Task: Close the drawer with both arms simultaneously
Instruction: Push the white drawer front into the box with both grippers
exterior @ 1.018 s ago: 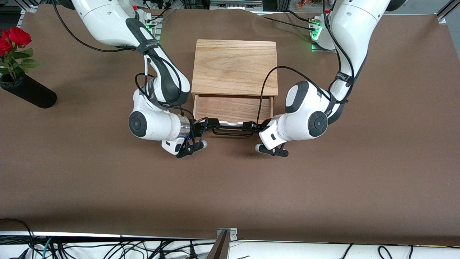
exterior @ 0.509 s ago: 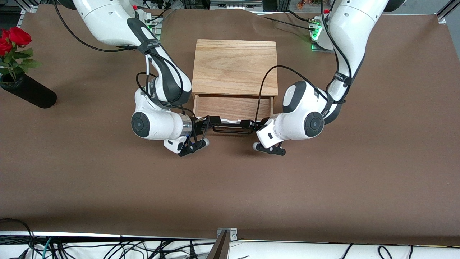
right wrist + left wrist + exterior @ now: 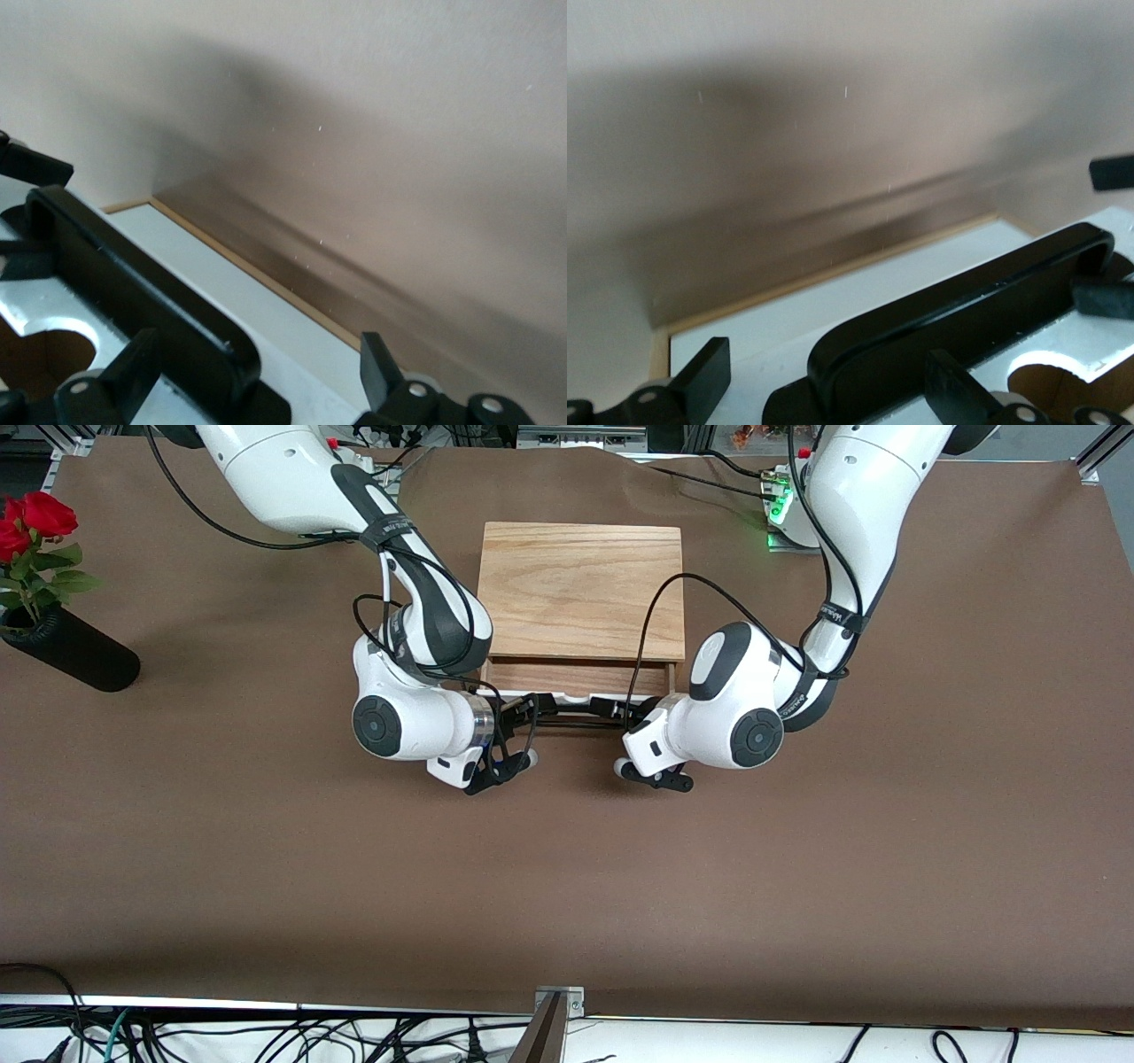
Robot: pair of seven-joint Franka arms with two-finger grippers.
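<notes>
The drawer [image 3: 576, 678] is almost fully inside the wooden box casing [image 3: 580, 589]; only a thin strip of its light-wood tray shows. Its white front panel [image 3: 578, 693] carries the black bar handle [image 3: 576, 723]. My right gripper [image 3: 530, 708] is open against the panel at the handle's end toward the right arm; in the right wrist view [image 3: 257, 367] its fingers [image 3: 381, 363] straddle the handle [image 3: 133, 283]. My left gripper [image 3: 613, 708] is open at the handle's other end; in the left wrist view [image 3: 828, 385] its fingers [image 3: 704, 376] straddle the handle [image 3: 957, 301].
A black vase [image 3: 75, 654] with red roses [image 3: 31, 518] lies at the right arm's end of the table. The brown table cover [image 3: 567, 868] stretches toward the front camera. Each wrist view shows the other arm's fingertips [image 3: 1112, 173] [image 3: 31, 164] farther along the handle.
The drawer has slid into the casing, from well open to a thin strip. Both grippers have moved with its front panel toward the arms' bases.
</notes>
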